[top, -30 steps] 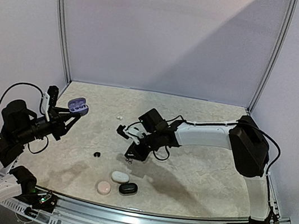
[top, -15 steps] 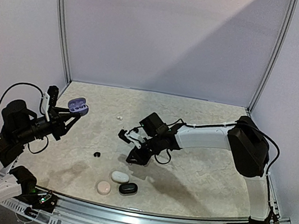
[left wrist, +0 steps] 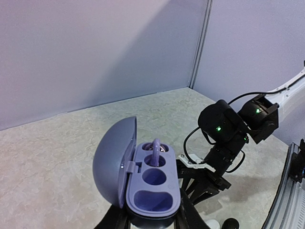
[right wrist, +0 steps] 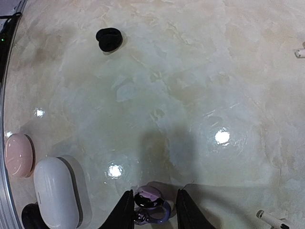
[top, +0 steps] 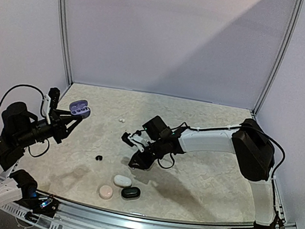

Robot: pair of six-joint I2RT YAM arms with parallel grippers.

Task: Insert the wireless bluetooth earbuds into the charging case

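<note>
I see a beige, marbled counter [top: 205,184]. The open case [left wrist: 143,179] in my left wrist view is lilac throughout. Right wrist view: black earbud [right wrist: 109,39] upper left, pink case [right wrist: 18,155] and white case [right wrist: 56,191] lower left, lilac-and-black earbud [right wrist: 151,202] bottom centre.

**Charging case** [left wrist: 155,188]: lilac, lid hinged open, raised at the table's 10 o'clock in the left gripper [left wrist: 152,222].
**Lilac earbud** [left wrist: 155,147]: seated in the case's far well.
**Second lilac earbud** [right wrist: 151,202]: between the right gripper [right wrist: 153,210] fingers, near centre; grip unclear.
**Black earbud** [top: 98,157]: on the table, 8 o'clock.
**White earbud** [top: 121,120]: on the table, 11 o'clock.
</note>
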